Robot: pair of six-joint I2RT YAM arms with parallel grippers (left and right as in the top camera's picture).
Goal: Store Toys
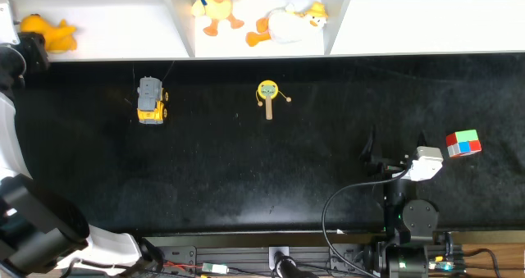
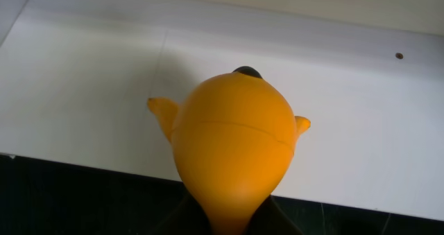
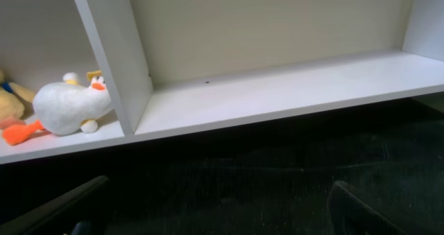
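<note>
An orange rubber duck [image 2: 234, 141] is held in my left gripper [image 2: 232, 224], which is shut on its lower end. The duck [image 1: 47, 32] hangs over the floor of the left compartment of the white shelf [image 1: 123, 40], with the left gripper [image 1: 34, 43] at the compartment's front edge. On the black mat lie a yellow and grey toy truck [image 1: 150, 100], a small rattle drum on a stick [image 1: 268, 93] and a colour cube [image 1: 463, 143]. My right gripper [image 3: 220, 185] is open and empty, well above the mat at the right [image 1: 373, 155], facing the shelf.
A yellow plush duck [image 1: 216, 3] and a white plush duck [image 1: 287, 24] lie in the middle compartment; the white one [image 3: 69, 107] is beside the divider [image 3: 111, 55]. The right compartment [image 3: 291, 89] holds nothing. Cables run along the front edge.
</note>
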